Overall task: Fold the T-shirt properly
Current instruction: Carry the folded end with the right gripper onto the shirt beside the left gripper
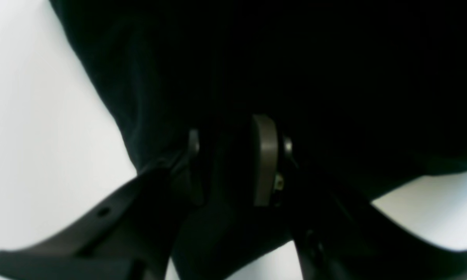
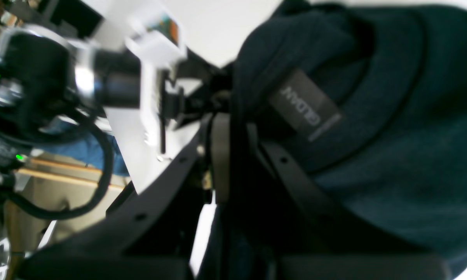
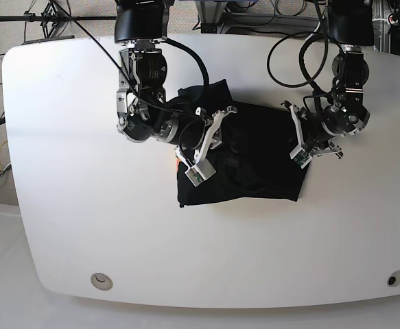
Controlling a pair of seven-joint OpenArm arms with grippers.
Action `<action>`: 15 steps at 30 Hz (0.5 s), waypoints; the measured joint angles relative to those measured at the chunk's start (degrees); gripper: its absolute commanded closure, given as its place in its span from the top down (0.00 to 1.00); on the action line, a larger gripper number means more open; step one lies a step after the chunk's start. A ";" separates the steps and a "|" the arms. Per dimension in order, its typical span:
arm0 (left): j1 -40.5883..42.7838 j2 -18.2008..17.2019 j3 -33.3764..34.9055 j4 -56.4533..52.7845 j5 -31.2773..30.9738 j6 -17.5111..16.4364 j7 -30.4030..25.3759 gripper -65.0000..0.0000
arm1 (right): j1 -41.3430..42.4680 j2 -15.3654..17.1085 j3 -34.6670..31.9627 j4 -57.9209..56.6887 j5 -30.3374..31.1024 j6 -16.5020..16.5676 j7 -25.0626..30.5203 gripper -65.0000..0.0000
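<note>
The right gripper [image 2: 233, 155] pinches soft black T-shirt [image 3: 254, 161] near its collar label [image 2: 304, 105]; the left gripper [image 1: 229, 155] hovers part open above the opposite edge, over the smooth white table [image 3: 69, 137].

My right gripper [image 2: 233, 155] pinches bunched neck edge of T-shirt [image 2: 392, 128], jaws closed on dark cloth. Grey neck label [image 2: 304, 105] upside down just beside my fingers [image 2: 220, 155]. Other arm [image 2: 113, 85] blurred at left, black cable [image 2: 97, 182] looping below; white table [image 2: 222, 27] behind.
</note>
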 measured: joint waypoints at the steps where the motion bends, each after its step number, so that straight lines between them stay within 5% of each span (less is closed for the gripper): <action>1: -0.02 0.00 0.00 -0.07 0.00 0.00 -0.02 0.24 | 0.11 0.02 -0.20 -0.46 0.00 0.02 -0.09 0.04; 15: -0.90 0.20 0.50 -1.40 -0.35 0.00 -0.24 0.24 | 3.34 0.35 -5.81 -5.11 -0.39 -0.22 0.09 0.01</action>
